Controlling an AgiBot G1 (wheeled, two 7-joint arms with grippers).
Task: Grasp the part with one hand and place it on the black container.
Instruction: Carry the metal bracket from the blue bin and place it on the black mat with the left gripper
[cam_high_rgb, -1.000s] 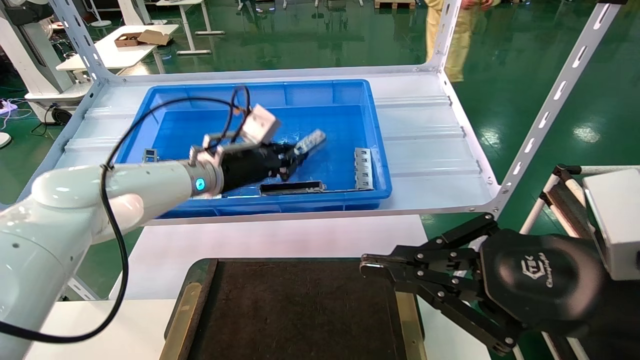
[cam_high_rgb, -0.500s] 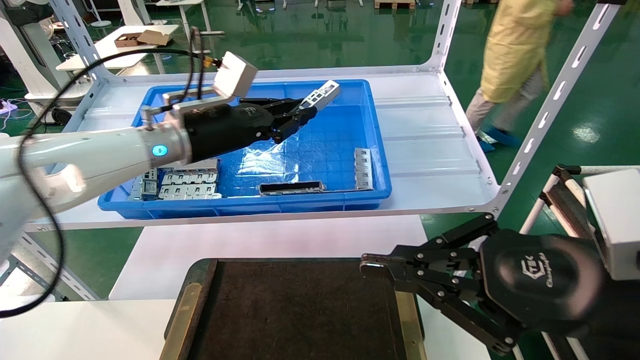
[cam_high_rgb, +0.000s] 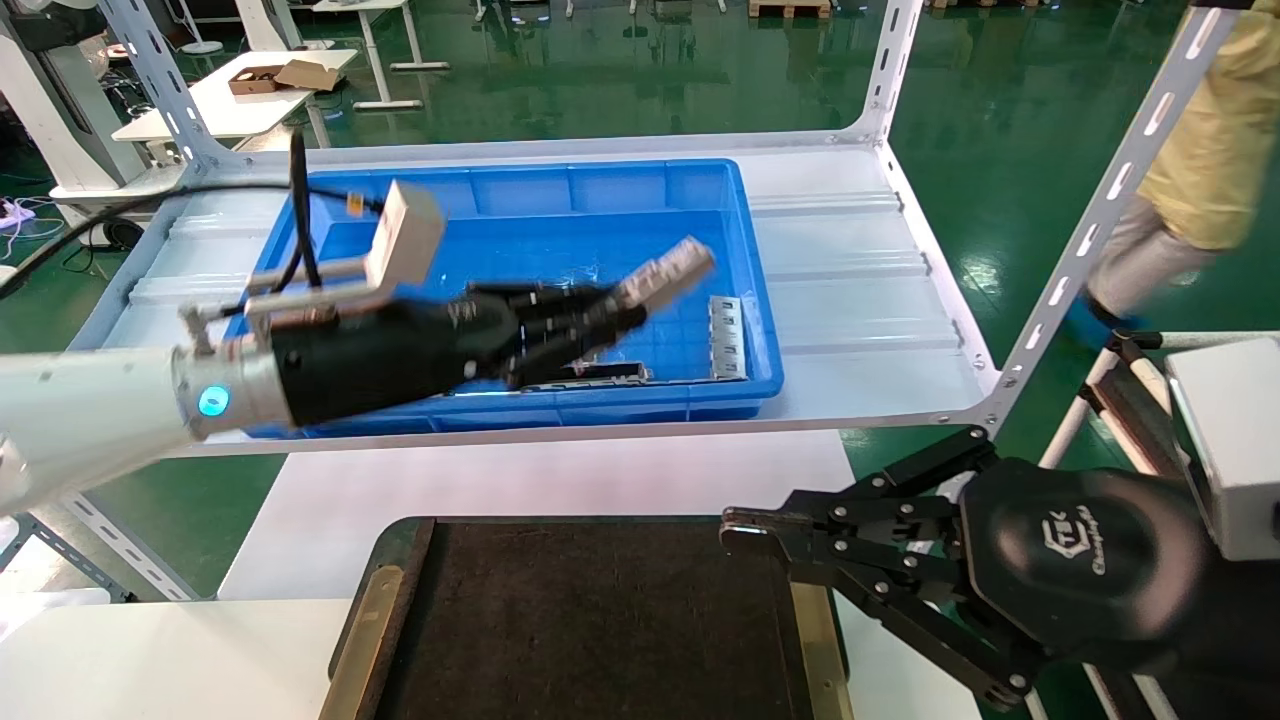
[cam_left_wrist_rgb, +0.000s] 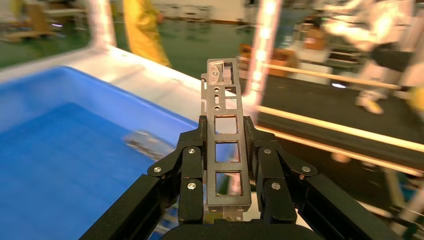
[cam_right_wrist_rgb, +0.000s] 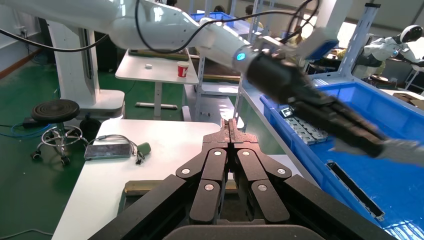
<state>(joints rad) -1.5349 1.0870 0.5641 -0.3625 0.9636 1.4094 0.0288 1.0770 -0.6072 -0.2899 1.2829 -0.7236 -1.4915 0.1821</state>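
A: What lies in front of you, largest first?

B: A blue bin (cam_high_rgb: 745, 330) on the shelf; nearer you, the black container (cam_high_rgb: 600, 620); your left gripper (cam_high_rgb: 625, 310) hangs above the bin, clamped on the part (cam_high_rgb: 668, 272), which juts past the fingertips; your right gripper (cam_high_rgb: 735, 530) idles, pressed together, at the container's edge.

A: How should you carry on?

B: Clear the bin wall first; keep the bar level; lower it flat onto the dark surface before letting go.

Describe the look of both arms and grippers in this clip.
The left arm is glossy white with a glowing blue ring light, a loose black cable and a white box-shaped wrist camera. The left gripper and right gripper are matte black linkage fingers with silver screws; the right one's housing carries an embossed logo.
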